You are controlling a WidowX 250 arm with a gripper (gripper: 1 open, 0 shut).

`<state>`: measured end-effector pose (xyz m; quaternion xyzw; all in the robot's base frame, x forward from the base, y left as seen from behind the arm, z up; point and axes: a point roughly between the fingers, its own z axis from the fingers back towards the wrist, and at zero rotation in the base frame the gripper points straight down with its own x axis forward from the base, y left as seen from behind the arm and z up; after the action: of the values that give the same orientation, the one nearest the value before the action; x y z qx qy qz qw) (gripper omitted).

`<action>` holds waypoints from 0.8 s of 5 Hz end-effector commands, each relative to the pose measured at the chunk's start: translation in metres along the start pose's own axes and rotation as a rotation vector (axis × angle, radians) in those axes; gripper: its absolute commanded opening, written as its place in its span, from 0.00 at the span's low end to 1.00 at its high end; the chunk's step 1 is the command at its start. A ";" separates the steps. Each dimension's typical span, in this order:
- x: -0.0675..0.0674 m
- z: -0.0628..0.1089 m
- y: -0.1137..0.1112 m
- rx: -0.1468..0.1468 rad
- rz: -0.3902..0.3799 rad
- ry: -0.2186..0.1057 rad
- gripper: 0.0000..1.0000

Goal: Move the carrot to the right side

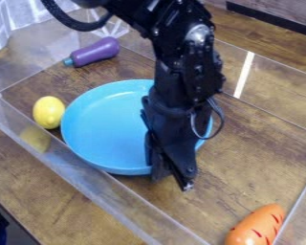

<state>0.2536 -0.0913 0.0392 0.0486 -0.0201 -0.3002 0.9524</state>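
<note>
The carrot [258,227], orange with dark grooves, lies at the bottom right on the wooden table, partly cut off by the frame's edge. My gripper [182,179] points down at the near right rim of the blue plate [104,134], well to the left of the carrot and apart from it. Its jaws look shut. Whether they pinch the plate's rim is hidden by the arm. Nothing orange is between the fingers.
A yellow lemon [47,112] touches the plate's left edge. A purple eggplant [92,52] lies at the back left. Clear plastic walls [79,177] run along the front and left. The black arm [182,67] reaches over the plate.
</note>
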 end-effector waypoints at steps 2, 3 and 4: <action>0.018 -0.009 -0.025 -0.003 -0.152 -0.025 0.00; 0.028 -0.012 -0.042 -0.015 -0.249 -0.014 1.00; 0.038 -0.011 -0.060 -0.022 -0.349 -0.007 1.00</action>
<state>0.2550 -0.1529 0.0188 0.0442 -0.0057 -0.4461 0.8939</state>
